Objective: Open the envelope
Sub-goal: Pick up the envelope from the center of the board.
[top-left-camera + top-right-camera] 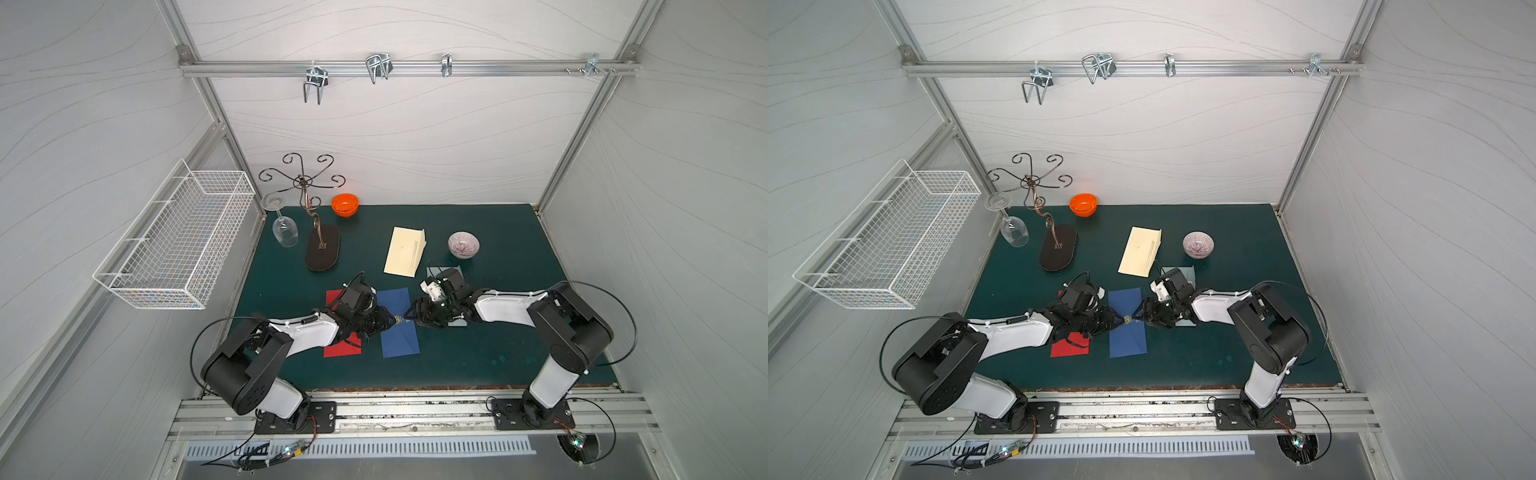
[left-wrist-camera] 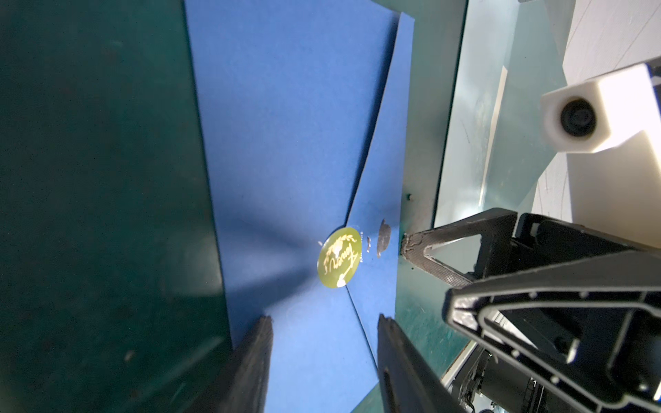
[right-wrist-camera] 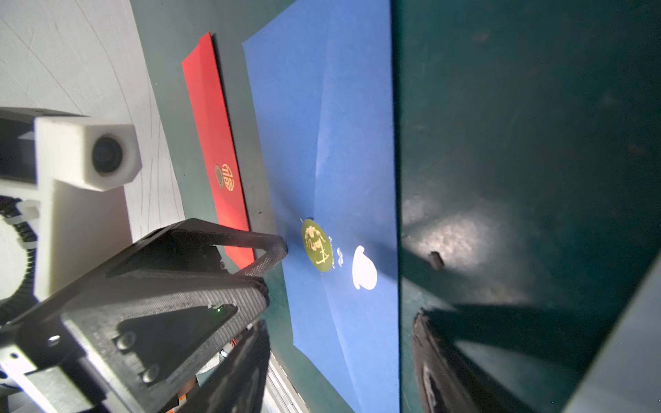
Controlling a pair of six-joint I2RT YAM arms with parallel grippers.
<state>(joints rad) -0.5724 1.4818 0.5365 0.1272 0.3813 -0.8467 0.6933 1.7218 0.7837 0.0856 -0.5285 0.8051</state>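
Mat strip (image 3: 239, 107) btwn blue envelope (image 3: 339, 143) & red envelope (image 3: 211, 118).

We see the left gripper (image 1: 392, 321) and right gripper (image 1: 410, 318) nearly tip to tip over the blue envelope (image 1: 400, 345) at mid-mat, barring the line from nine to three o'clock. Toward twelve lies the cream envelope (image 1: 405, 251), at one the patterned bowl (image 1: 463, 245), and at eleven the tall stand (image 1: 322, 253) and hanging glass (image 1: 285, 235). Toward six o'clock the mat (image 1: 465, 361) lies bare.
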